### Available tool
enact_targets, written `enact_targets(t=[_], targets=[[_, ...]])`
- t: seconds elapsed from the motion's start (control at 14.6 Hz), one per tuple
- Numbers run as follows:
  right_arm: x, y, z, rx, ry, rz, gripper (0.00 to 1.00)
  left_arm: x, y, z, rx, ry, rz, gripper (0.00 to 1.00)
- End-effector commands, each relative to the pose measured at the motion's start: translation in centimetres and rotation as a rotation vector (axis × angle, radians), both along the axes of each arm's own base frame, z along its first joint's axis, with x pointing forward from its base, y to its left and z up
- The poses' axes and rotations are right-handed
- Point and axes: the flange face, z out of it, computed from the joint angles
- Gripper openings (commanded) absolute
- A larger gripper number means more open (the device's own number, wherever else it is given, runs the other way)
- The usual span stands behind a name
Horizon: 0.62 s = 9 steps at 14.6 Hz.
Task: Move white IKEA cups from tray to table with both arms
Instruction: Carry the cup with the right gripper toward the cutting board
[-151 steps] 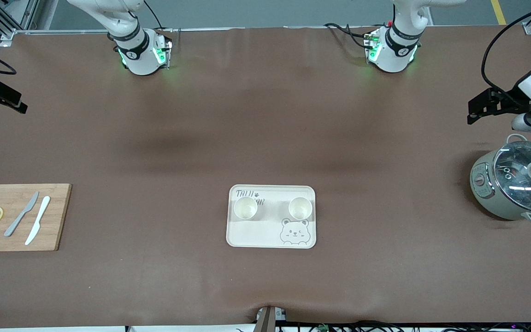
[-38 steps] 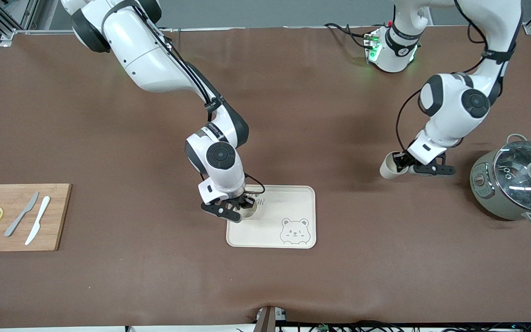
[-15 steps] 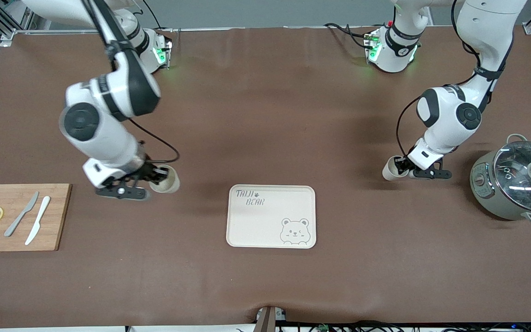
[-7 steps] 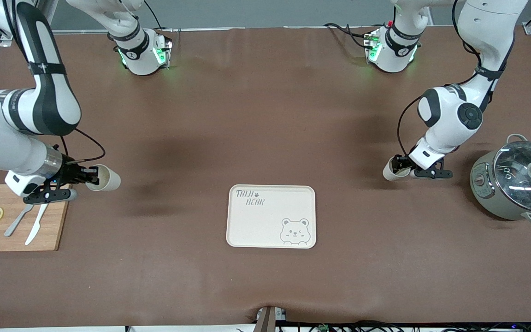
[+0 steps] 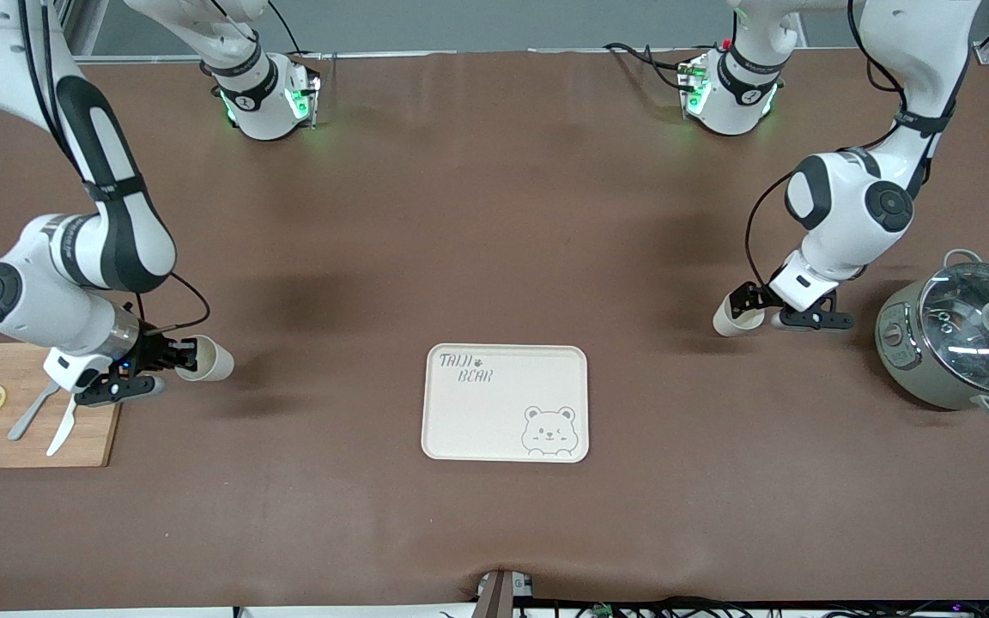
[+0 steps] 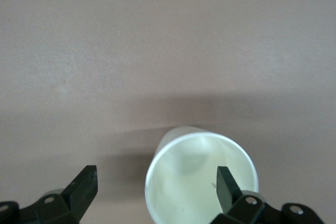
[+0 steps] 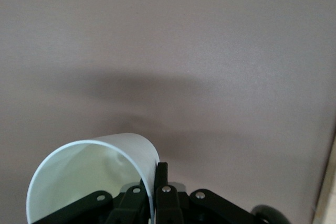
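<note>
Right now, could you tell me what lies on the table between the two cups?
In the front view, only the tray, now without cups, lies roughly between the right gripper's cup and the left gripper's cup; the rest is bare table.

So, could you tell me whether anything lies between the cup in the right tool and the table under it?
Nothing visible does. The right tool is shut on the rim of its cup, which is over bare table beside the cutting board.

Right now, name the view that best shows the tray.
The front view: the whole tray lies bare on the table, lettering and bear drawing readable. Neither wrist view shows it; each shows a cup and brown table, the right one also the edge of the cutting board.
</note>
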Motion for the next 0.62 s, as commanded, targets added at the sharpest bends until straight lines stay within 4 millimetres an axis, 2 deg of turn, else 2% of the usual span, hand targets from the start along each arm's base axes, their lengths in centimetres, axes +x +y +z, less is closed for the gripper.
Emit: enact_targets(t=[0.0,0.21,0.41,0.55], targets=[[0.2,-0.5,-1.1,0.014,-0.025,0.014,0.00,-0.5,0.2,3.2,-0.024,0.006,0.008,1.00],[0.5,-0.7,-2.6,0.009,-0.050,0.028,0.00,-0.3,0.2,5.5,-0.025,-0.031,0.014,1.00],[0.7,-0.8,-3.1,0.006,-0.066,0.025,0.00,0.6,0.2,8.1,-0.033,-0.025,0.030,1.00],[0.8,-0.8,-3.8,0.004,-0.072,0.024,0.00,2.4,0.4,11.2,0.003,-0.041,-0.016,1.00]])
